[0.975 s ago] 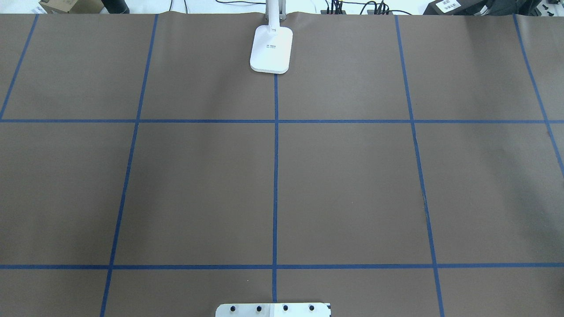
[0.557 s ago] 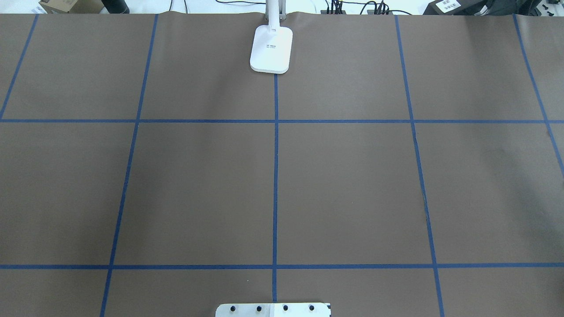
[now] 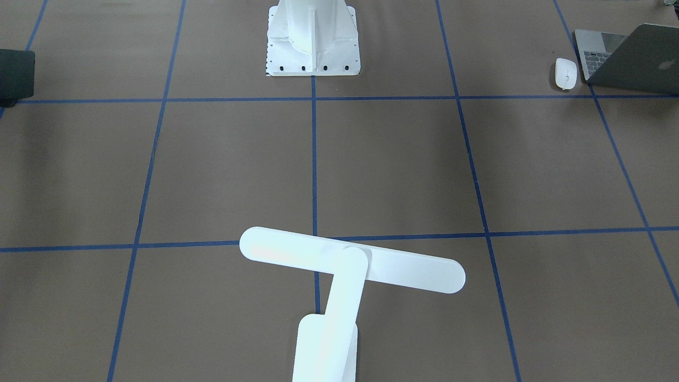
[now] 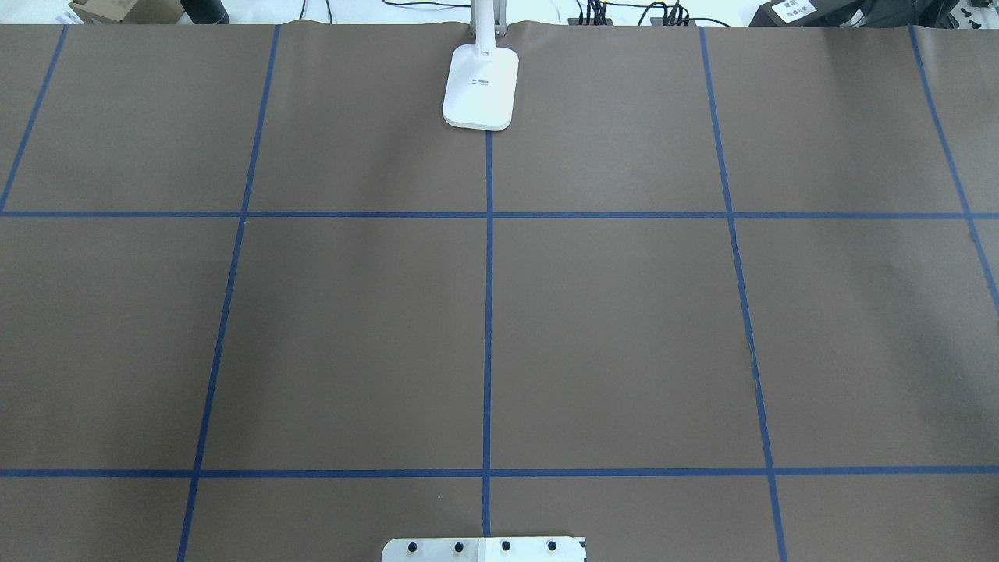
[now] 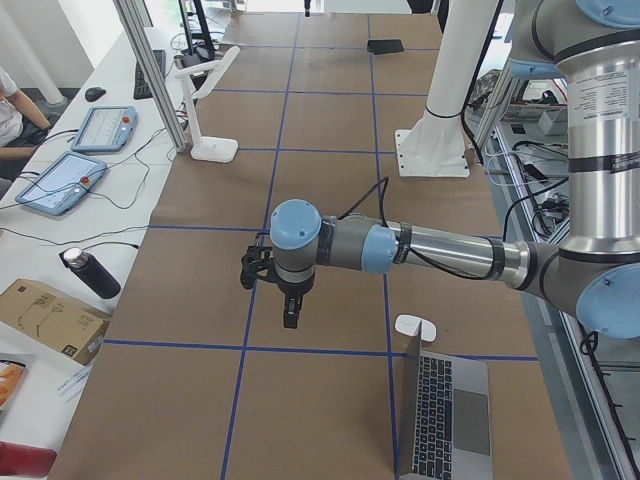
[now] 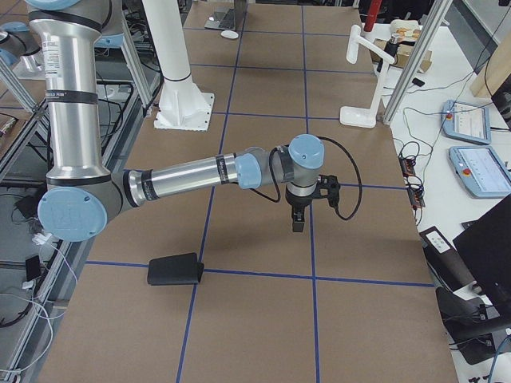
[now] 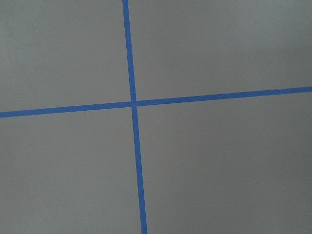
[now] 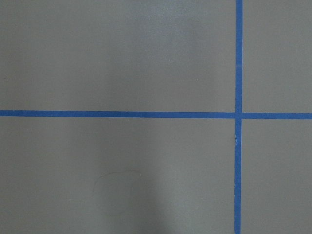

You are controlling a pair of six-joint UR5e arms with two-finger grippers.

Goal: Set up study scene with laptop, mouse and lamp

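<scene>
Grey laptop [image 3: 636,63], white mouse [image 3: 565,73] just beside it, caught front-on; overhead, only lamp [image 4: 480,86] base at far edge. Jaws of left gripper [image 5: 290,316], right gripper [image 6: 297,223]: cannot tell.

Brown-covered table [image 4: 624,328] with a blue tape grid [image 4: 488,312].
The mouse [image 5: 415,326] and the open laptop [image 5: 452,420] lie just beside each other near the left gripper [image 5: 290,318], on its robot side; the black mousepad [image 6: 174,270] lies near the right gripper [image 6: 297,223], also on its robot side. The lamp [image 4: 480,86] stands at the far edge, well apart from both grippers.
</scene>
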